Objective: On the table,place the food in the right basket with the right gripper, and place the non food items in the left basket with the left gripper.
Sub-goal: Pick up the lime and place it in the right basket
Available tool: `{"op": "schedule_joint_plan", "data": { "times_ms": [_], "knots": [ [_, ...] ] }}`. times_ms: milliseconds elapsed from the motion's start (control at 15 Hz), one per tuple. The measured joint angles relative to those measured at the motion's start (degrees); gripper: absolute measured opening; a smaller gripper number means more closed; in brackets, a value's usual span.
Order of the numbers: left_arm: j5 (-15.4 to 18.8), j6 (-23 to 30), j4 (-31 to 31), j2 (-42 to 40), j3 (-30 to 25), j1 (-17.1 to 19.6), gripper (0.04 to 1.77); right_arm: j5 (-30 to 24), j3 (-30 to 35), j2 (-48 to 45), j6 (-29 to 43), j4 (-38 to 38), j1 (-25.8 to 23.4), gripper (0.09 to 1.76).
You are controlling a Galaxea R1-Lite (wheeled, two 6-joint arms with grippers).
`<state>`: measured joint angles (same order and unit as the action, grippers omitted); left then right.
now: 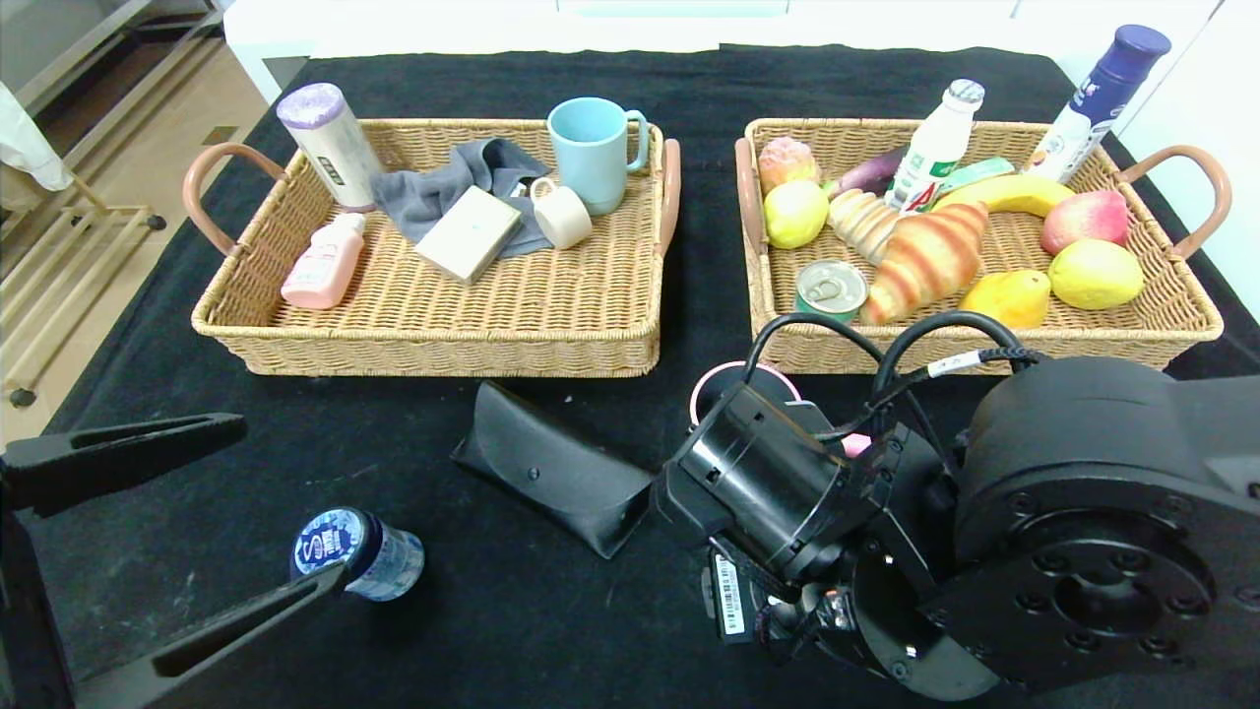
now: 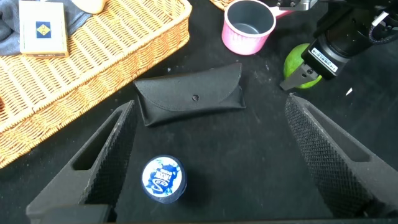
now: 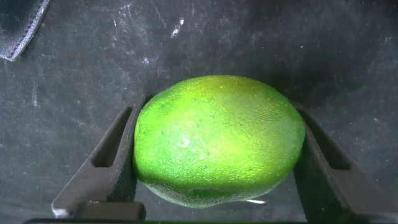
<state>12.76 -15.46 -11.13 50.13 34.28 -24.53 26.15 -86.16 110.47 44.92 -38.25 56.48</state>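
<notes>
A: Where is the right tool (image 3: 217, 155)?

B: Low over the bench (image 1: 512, 611), in front of the right basket (image 1: 1171, 325). The arm is bent so the wrist points steeply down, and its housing hides the fingers from the head camera. The wrist camera shows them on either side of a green fruit (image 3: 217, 140), both pressed against its skin. So that tool is gripping the fruit, which sits on or just above the black cloth.

A: Is the fruit visible elsewhere?

B: Yes, the left wrist camera catches the fruit (image 2: 303, 65) under the right arm's end, just beside a pink cup (image 2: 250, 26).

A: And the left tool (image 2: 208, 155)?

B: It hovers at the near left of the bench, arm reaching forward, fingers spread wide with nothing between them but air. A small bottle with a blue cap (image 1: 356, 551) stands on the cloth below, close to the inner side of one finger (image 1: 236, 615).

A: What else lies loose?

B: A black glasses case (image 1: 551, 468) lies on the bench between the bottle and the right arm, in front of the left basket (image 1: 433, 345). The pink cup (image 1: 733, 379) peeks out behind the right wrist.

A: The baskets?

B: The left one holds a blue mug (image 1: 591, 153), a grey cloth (image 1: 443, 192) and a box (image 1: 469, 232). The right one holds a croissant (image 1: 925, 258), a banana (image 1: 1009, 192) and a can (image 1: 832, 288).
</notes>
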Motion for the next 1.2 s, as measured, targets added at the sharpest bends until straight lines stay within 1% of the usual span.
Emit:
{"op": "schedule_joint_plan", "data": {
  "times_ms": [667, 1000, 1200],
  "knots": [
    [0.0, -0.5, 0.2, -0.4, 0.1, -0.1, 1.72, 0.0, 0.0, -0.5, -0.1, -0.3, 0.4, 1.4],
    [0.0, -0.5, 0.2, -0.3, 0.0, 0.0, 1.72, 0.4, -0.8, -3.9, -0.2, -7.0, 1.5, 1.39],
    [0.0, -0.5, 0.2, -0.2, 0.0, 0.0, 1.72, 0.5, 1.5, -6.4, -0.5, -7.9, 1.3, 1.39]
  ]
}}
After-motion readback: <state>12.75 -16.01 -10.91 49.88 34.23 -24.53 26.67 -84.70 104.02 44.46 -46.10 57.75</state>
